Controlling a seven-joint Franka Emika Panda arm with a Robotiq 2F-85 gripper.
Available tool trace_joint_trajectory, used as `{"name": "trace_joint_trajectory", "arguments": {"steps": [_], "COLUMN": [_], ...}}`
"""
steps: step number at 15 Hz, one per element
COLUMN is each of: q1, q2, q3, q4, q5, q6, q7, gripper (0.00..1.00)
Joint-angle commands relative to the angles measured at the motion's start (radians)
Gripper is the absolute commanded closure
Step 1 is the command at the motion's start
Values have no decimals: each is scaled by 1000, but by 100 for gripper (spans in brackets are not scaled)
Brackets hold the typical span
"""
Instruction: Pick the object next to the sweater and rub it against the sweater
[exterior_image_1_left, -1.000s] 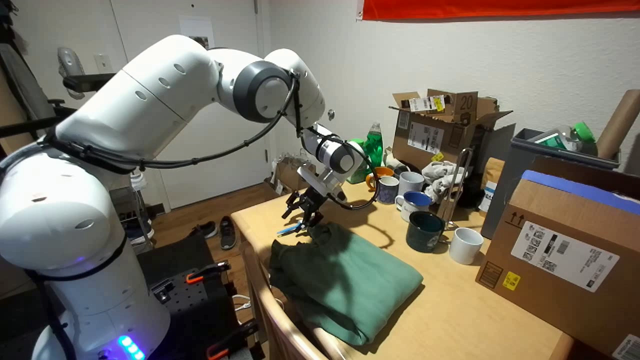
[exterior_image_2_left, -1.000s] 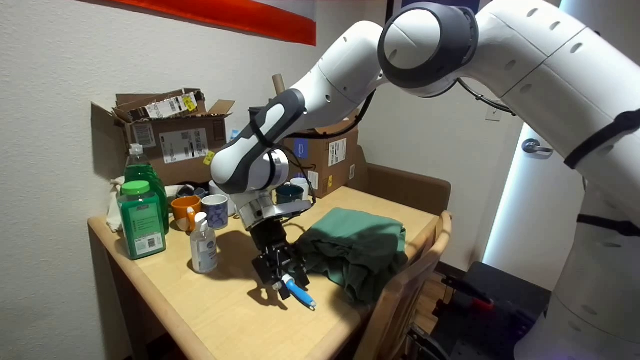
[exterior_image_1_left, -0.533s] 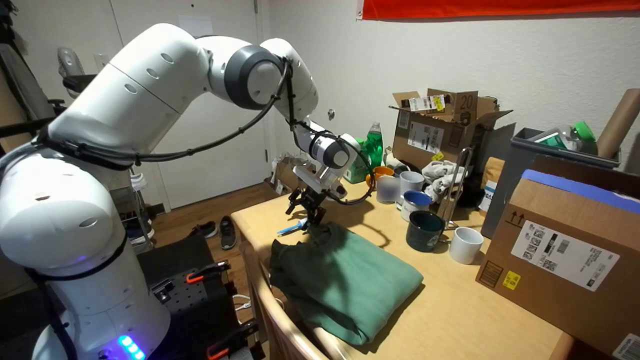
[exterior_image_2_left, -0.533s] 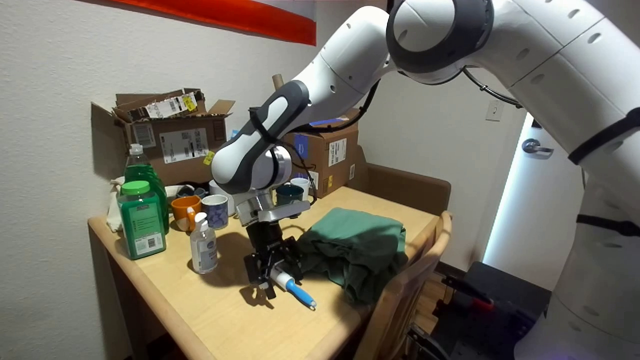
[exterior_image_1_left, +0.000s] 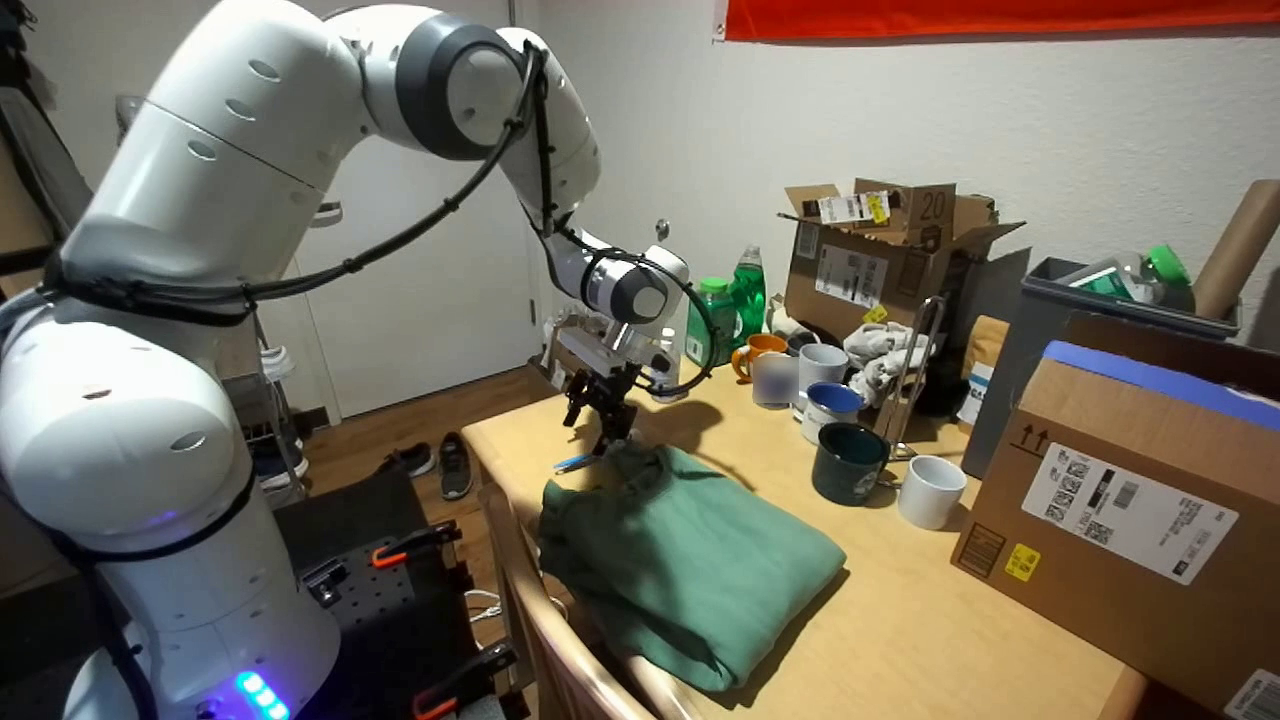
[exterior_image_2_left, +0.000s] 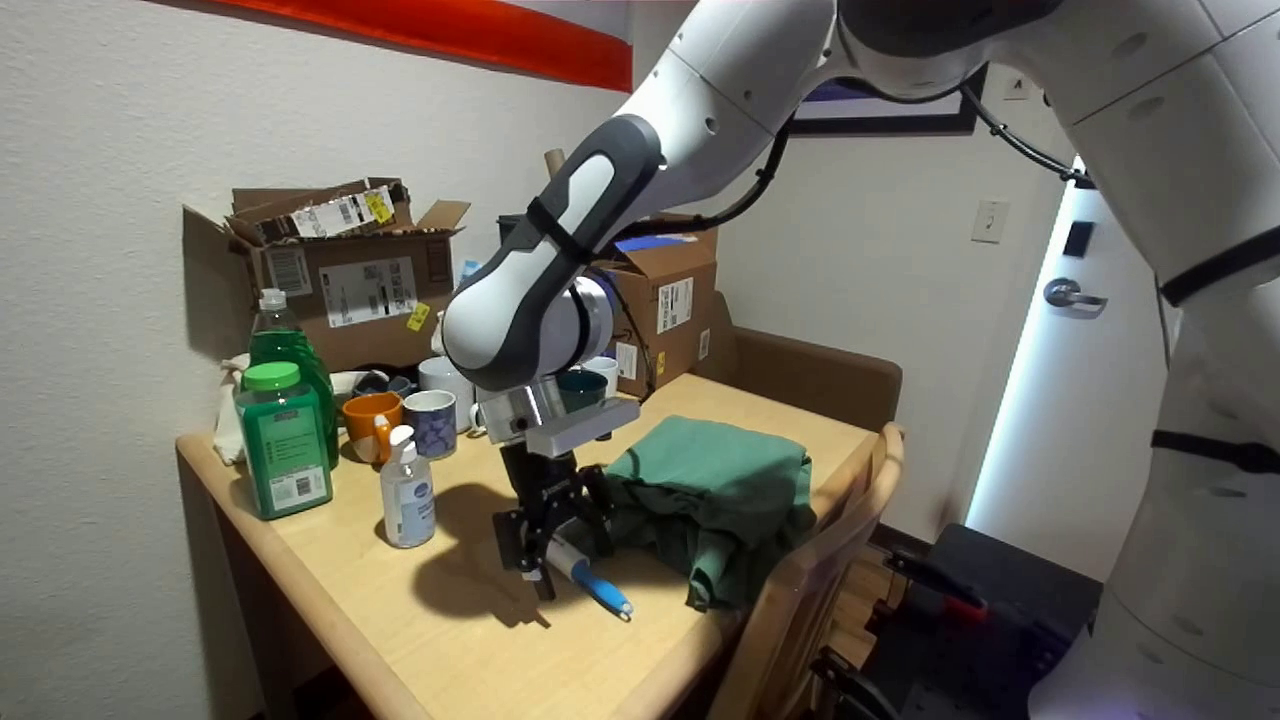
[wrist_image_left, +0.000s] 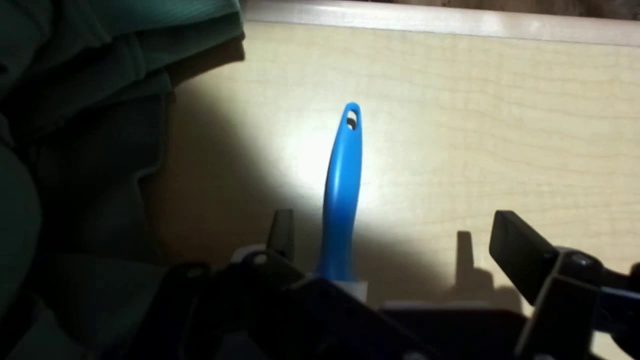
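Spread hand (wrist_image_left: 397, 235) above one lint roller (wrist_image_left: 342, 195)

The hand is released, its two fingers (wrist_image_left: 520, 252) wide apart. Just beside it one green sweater (exterior_image_1_left: 700, 560) lies folded and rumpled. The lint roller lies on the bench (exterior_image_1_left: 950, 640) right beneath the hand, in line with the gap and nearer the sweater-side finger. Its blue handle points out from under the hand to the bench's edge by the wooden chair (exterior_image_2_left: 800, 575), long axis nearly square to that edge. The pale roller end sits below the hand; whether the fingers touch it, I can't tell. Past the hand, away from the chair, I count one clear pump bottle (exterior_image_2_left: 408, 500), two green soap bottles (exterior_image_2_left: 285, 440) and at least six mugs (exterior_image_1_left: 850, 465). Two cardboard boxes (exterior_image_1_left: 1120, 500) stand well apart from the hand.
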Motion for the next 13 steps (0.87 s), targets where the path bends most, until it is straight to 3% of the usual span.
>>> {"name": "trace_joint_trajectory", "arguments": {"steps": [1, 9, 10, 13], "q1": [34, 48, 36, 35], "q2": [-127, -244, -182, -205], "q3": [-18, -17, -4, -4], "q4": [-141, -243, -182, -202], "q5": [-36, -84, -64, -67], "q6": [62, 68, 51, 51], "q7": [82, 165, 135, 136], "gripper": [0, 0, 0, 0]}}
